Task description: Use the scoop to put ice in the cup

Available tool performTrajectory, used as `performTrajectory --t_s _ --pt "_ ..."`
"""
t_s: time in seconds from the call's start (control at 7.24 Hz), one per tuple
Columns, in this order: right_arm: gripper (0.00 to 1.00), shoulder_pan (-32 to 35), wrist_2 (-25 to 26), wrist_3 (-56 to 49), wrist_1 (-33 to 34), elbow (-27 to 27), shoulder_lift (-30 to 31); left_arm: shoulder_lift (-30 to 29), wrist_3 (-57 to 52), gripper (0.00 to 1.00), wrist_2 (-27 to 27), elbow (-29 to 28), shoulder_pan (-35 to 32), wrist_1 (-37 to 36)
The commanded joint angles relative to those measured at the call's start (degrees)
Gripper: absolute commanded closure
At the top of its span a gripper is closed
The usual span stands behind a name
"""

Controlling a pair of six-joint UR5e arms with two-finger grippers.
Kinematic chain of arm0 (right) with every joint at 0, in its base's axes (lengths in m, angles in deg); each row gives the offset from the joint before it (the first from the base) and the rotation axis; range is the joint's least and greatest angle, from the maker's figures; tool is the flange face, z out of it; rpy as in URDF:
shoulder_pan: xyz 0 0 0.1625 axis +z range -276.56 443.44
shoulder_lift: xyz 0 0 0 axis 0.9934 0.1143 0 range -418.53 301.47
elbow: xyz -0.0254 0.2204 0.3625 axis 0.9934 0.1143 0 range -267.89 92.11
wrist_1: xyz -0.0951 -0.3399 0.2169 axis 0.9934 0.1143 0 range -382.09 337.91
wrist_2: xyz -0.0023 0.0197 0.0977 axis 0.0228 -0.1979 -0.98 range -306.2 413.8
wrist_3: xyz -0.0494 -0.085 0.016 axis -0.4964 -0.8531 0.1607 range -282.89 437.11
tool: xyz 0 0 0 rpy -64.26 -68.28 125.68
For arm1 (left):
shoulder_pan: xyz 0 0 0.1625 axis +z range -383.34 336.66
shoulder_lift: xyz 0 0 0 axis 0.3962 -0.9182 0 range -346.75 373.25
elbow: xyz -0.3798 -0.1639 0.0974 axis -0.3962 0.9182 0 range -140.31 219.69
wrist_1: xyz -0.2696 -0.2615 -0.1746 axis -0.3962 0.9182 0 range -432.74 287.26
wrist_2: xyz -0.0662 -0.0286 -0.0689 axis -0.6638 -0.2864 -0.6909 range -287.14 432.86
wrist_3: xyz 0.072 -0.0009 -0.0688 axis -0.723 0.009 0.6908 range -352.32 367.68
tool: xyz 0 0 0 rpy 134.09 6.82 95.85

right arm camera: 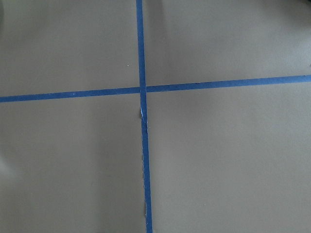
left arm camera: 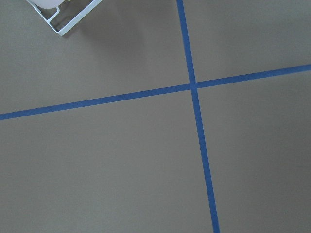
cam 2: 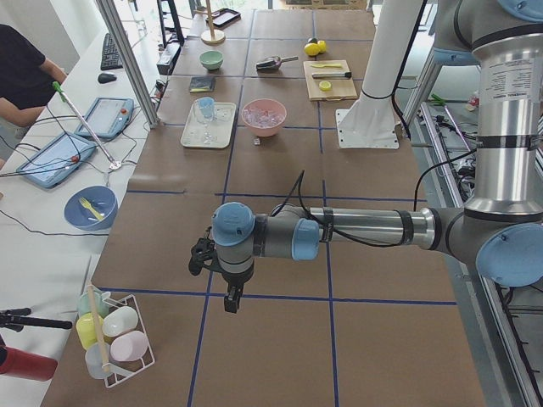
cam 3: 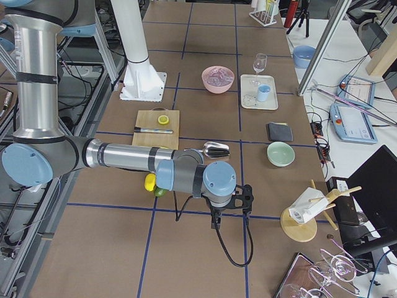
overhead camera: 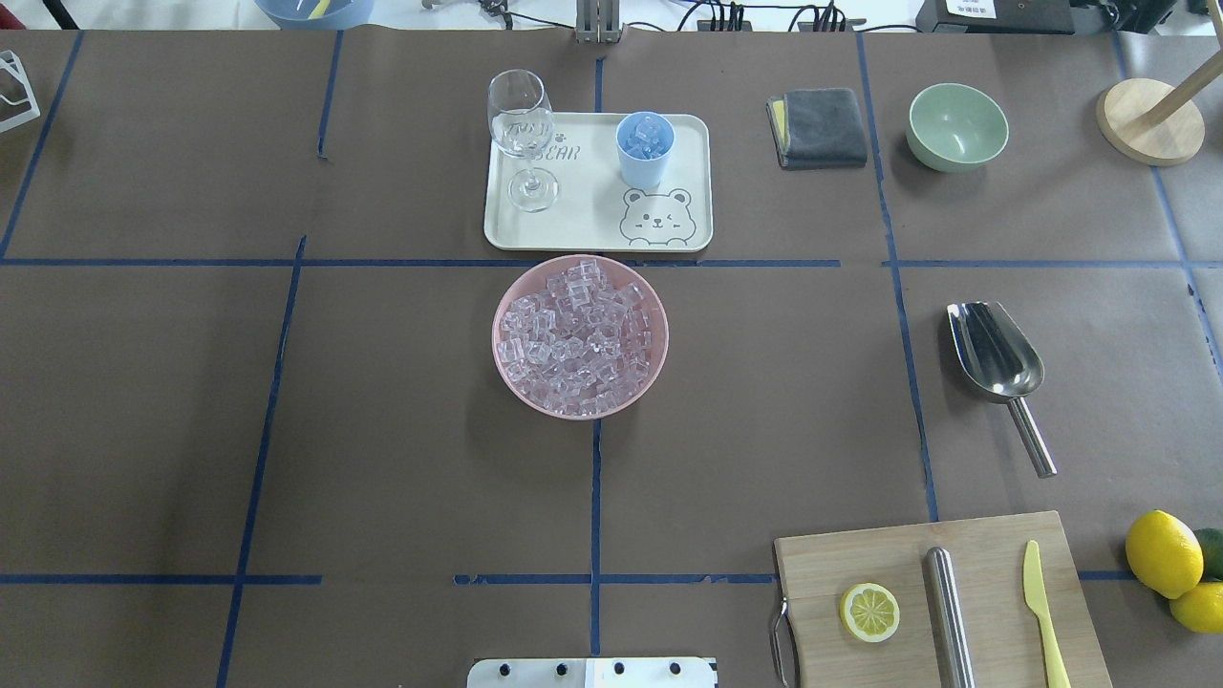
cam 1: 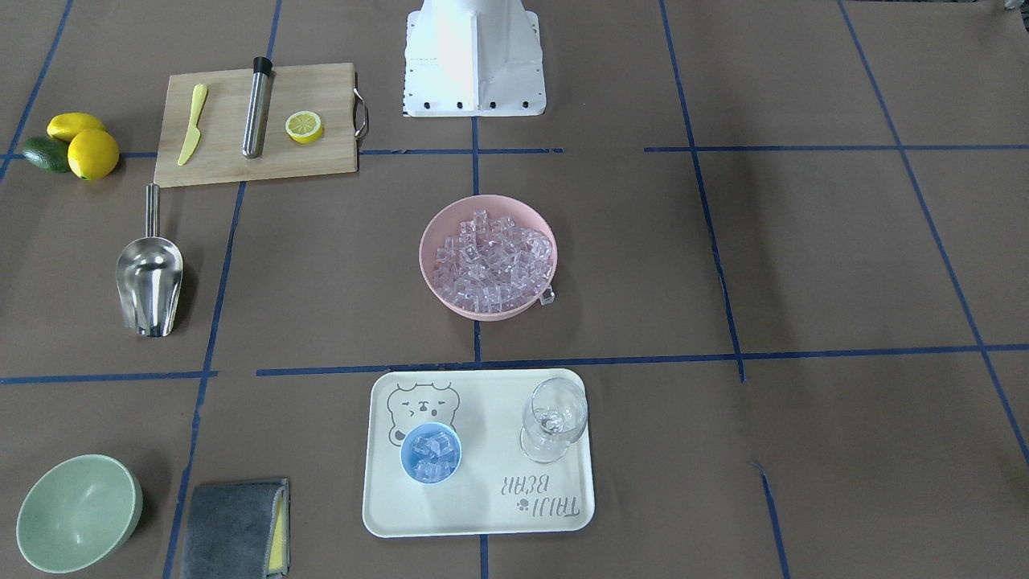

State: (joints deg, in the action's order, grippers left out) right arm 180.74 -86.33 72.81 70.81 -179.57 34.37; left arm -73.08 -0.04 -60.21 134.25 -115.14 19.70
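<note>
While both arms reach over opposite ends of the worktop (cam 2: 271, 356), the left end effector (cam 2: 228, 303) points down at bare brown paper near a crossing of blue tape (left arm camera: 193, 86). The right end effector (cam 3: 214, 223) does the same at the other end. Both are open and empty. The scoop (cam 1: 149, 277) lies flat on the worktop on the robot's right, apart from both. Its handle points toward the board (cam 1: 233, 153). At the centre, the pink bowl (cam 1: 430, 277) is heaped with ice (cam 1: 492, 264), and one cube sits just beside its rim. Beyond it, on the tray (cam 1: 482, 515), the cup (cam 1: 431, 453) stands upright with several cubes inside, near the glass (cam 1: 553, 418).
</note>
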Motion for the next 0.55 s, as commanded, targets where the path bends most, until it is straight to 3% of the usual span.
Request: performTrajectory --t_s 0.0,0.41 --pt "0.00 0.0 0.4 0.1 0.0 0.1 -0.2 -0.2 0.6 0.00 -2.4 -0.5 0.0 0.6" --pt "0.00 0.0 0.5 0.3 0.0 0.0 -0.2 -0.2 3.5 0.00 -4.8 -0.6 0.1 2.9"
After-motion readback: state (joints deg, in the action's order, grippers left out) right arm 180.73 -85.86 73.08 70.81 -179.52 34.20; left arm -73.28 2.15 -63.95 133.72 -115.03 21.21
